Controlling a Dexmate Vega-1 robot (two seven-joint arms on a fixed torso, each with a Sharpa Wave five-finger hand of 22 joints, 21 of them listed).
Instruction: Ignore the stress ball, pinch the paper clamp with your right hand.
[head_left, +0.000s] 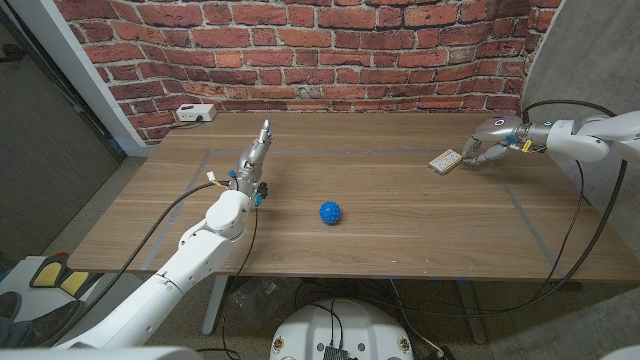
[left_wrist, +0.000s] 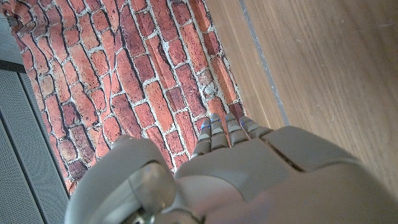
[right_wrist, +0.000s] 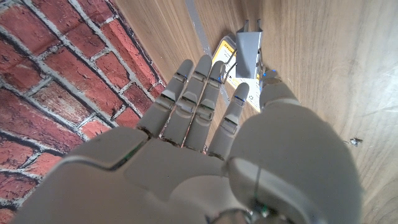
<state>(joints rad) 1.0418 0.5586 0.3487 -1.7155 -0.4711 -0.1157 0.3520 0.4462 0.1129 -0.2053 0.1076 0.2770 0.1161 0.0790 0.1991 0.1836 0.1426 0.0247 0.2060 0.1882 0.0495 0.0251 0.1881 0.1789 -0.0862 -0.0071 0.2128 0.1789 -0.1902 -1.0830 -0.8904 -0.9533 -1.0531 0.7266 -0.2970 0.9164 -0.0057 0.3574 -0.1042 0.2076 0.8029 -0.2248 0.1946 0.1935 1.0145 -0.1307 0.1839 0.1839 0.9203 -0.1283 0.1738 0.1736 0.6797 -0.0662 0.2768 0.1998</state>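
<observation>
Brick wall, wooden table, one white box

A red brick wall (head_left: 300, 45) runs behind the wooden table (head_left: 380, 240). A small white box (head_left: 193, 113) with a cable sits at the table's far left corner, against the wall. A grey panel (head_left: 45, 120) stands to the left.

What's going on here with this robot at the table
The robot's right hand has reached the paper clamp at the table's far right, its fingers and thumb on either side of it; whether it is pinched yet is unclear. The blue stress ball sits untouched mid-table. The left hand holds nothing, fingers pointing toward the brick wall.
</observation>
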